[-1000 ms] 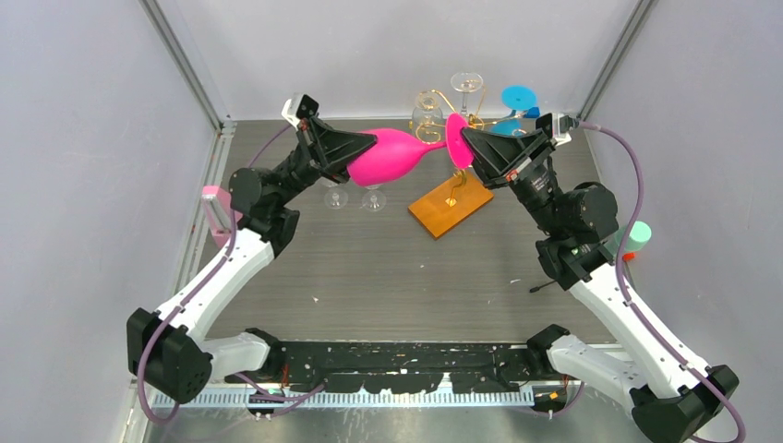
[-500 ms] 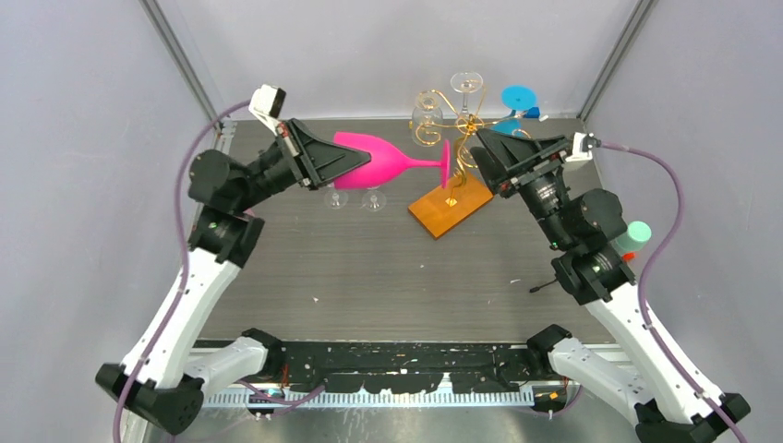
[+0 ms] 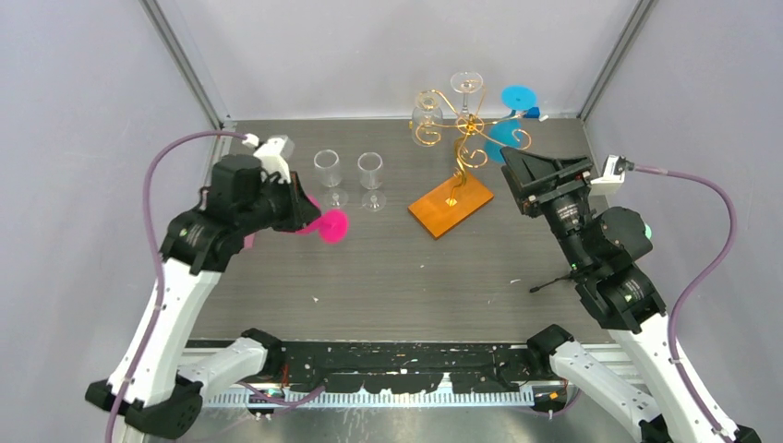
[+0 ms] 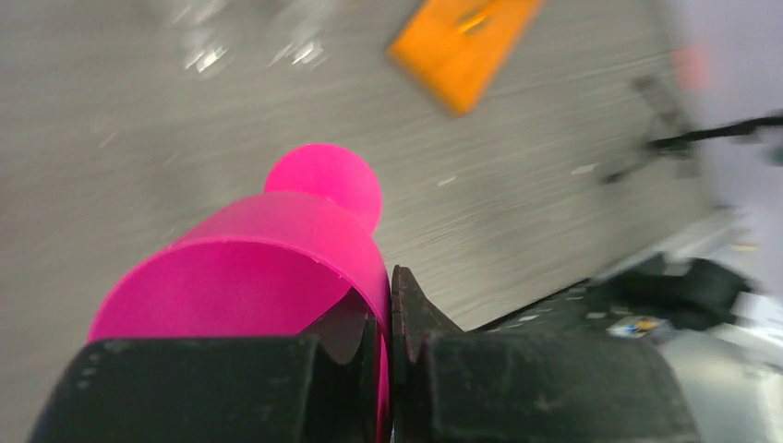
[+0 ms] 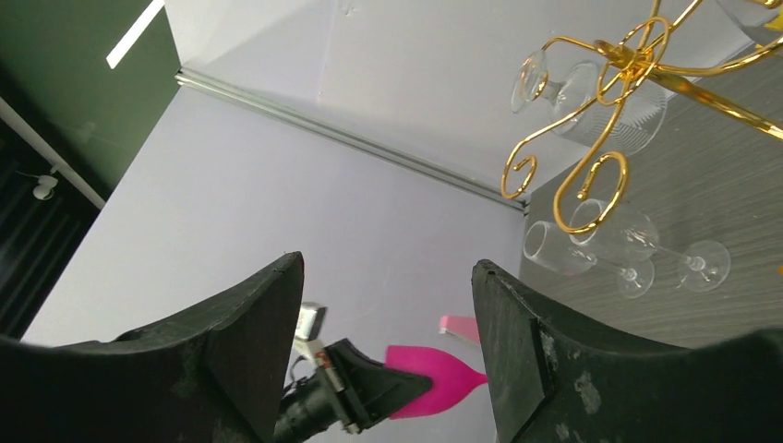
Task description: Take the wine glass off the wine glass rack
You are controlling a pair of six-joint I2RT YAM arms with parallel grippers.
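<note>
From above, my left gripper [image 3: 297,213] is clamped on the pink wine glass [image 3: 331,226]. The glass is off the rack [image 3: 466,125] and well to the left of it, with its foot pointing back toward the rack's orange base [image 3: 452,205]. My right gripper [image 3: 522,171] sits just right of the rack, jaws apart and empty. I count one pink glass in my grip and two standing glasses [image 3: 326,173] on the table left of the rack. Two hanging glasses [image 3: 466,85] are on the rack. There is also blue glassware [image 3: 519,96] on its right side, one piece or two, I cannot tell.

The left wrist view is smeared. It shows the fingers [image 4: 517,388] pinching only the thin rim of the bowl, one inside and one outside. The whole glass sticks out beyond that pinch, so I judge it could pivot or slip free. If I lower it tilted, the foot could strike the table first.

In the right wrist view my fingers [image 5: 249,341] are spread wide with nothing between them, and the gold scrolls are close by. A careless pull-back could hook a scroll and shake the hanging glasses. The standing glasses lie between the pink glass and the rack, so a swing toward the rack could topple them.
</note>
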